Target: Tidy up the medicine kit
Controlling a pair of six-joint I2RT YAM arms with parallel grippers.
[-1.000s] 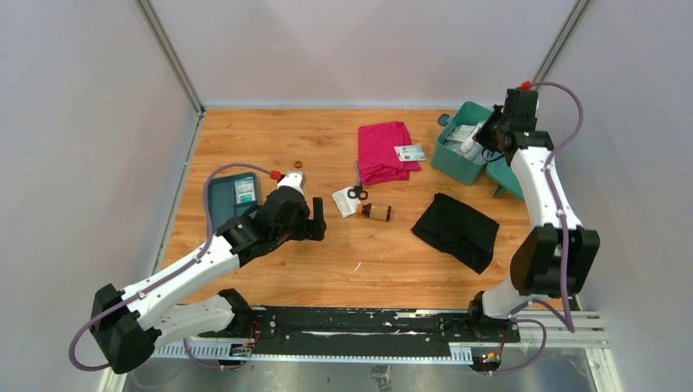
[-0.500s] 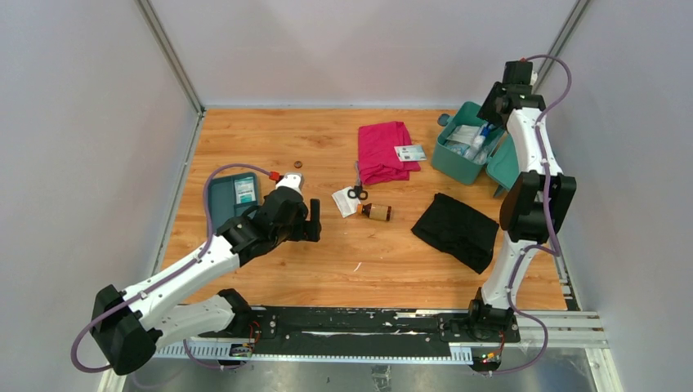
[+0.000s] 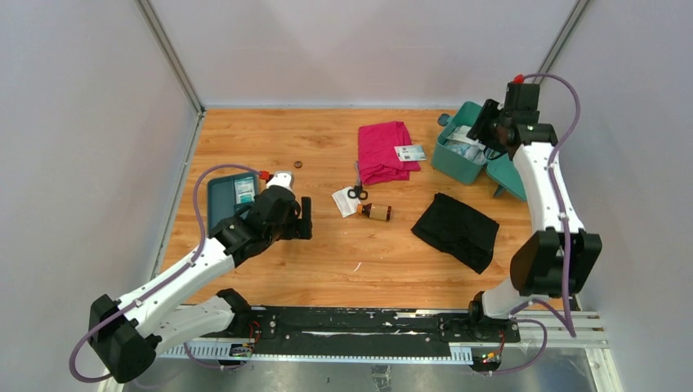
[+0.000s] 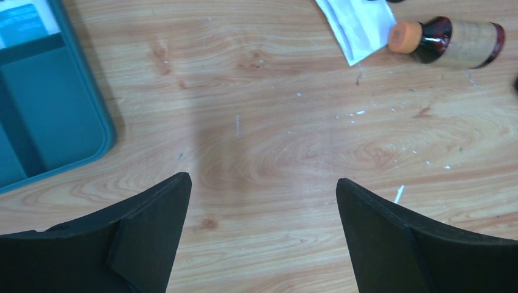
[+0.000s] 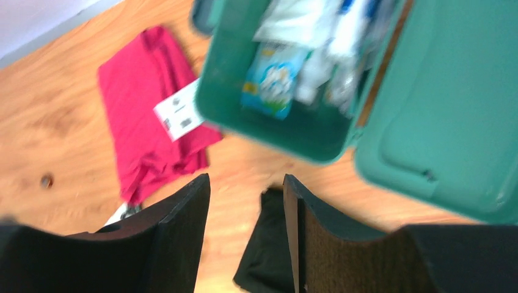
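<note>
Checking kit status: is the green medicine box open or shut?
Open. The lid lies flipped back beside the green medicine box, and packets show inside.

We show the left arm extended low, its left gripper spread wide; the right arm stands upright, its right gripper parted narrowly.

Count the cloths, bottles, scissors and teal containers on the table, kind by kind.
Cloths: 2 (pink cloth, black cloth)
Bottles: 1 (bottle)
Scissors: 1 (scissors)
Teal containers: 2 (tray, box)
Total: 6
</note>
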